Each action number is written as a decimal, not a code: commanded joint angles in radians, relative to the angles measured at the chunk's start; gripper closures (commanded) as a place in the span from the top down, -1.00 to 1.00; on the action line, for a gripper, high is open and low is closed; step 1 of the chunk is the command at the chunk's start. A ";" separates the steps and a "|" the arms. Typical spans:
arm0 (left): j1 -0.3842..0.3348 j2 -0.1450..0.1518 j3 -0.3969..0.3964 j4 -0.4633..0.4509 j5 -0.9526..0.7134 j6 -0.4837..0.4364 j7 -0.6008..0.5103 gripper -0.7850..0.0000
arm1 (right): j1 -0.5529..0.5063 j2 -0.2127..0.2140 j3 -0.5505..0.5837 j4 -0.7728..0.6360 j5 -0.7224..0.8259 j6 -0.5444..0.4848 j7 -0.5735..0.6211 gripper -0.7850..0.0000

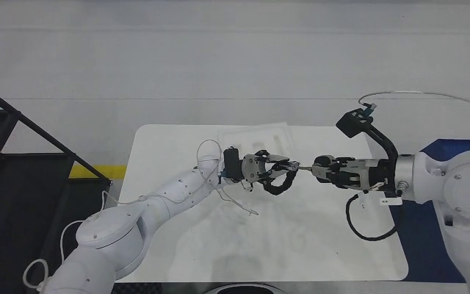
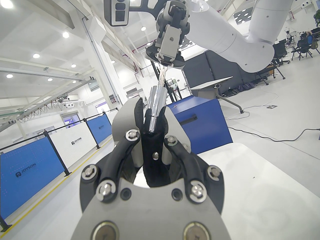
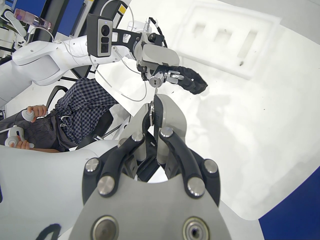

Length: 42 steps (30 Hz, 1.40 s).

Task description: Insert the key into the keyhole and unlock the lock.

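Left end effector (image 2: 152, 109) is clamped on the lock (image 2: 157, 96), right end effector (image 3: 155, 104) pinching the key (image 3: 155, 91), tip right at the keyhole (image 3: 156, 82).

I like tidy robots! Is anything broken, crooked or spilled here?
Nothing stands out. The left gripper holds the lock, the right gripper holds the key lined up with it above the table, and the foam tray lies flat.

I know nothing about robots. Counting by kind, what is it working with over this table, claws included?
Locks: 1, the lock, held in the left gripper
Keys: 1, the key, held in the right gripper
Foam trays: 1, the foam tray, lying on the table
Grippers: 2
Total: 5
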 commanded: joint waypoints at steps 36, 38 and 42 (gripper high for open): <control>0.004 -0.023 0.000 0.014 -0.001 -0.020 -0.020 -1.00 | 0.004 0.037 -0.037 0.008 -0.035 0.007 -0.031 -1.00; 0.004 -0.023 0.000 0.013 0.000 -0.021 -0.021 -1.00 | 0.005 0.038 -0.039 0.010 -0.033 0.006 -0.032 -1.00; 0.003 -0.024 0.000 0.011 0.002 -0.019 -0.019 -1.00 | 0.006 0.041 -0.046 0.013 -0.033 0.005 -0.035 -1.00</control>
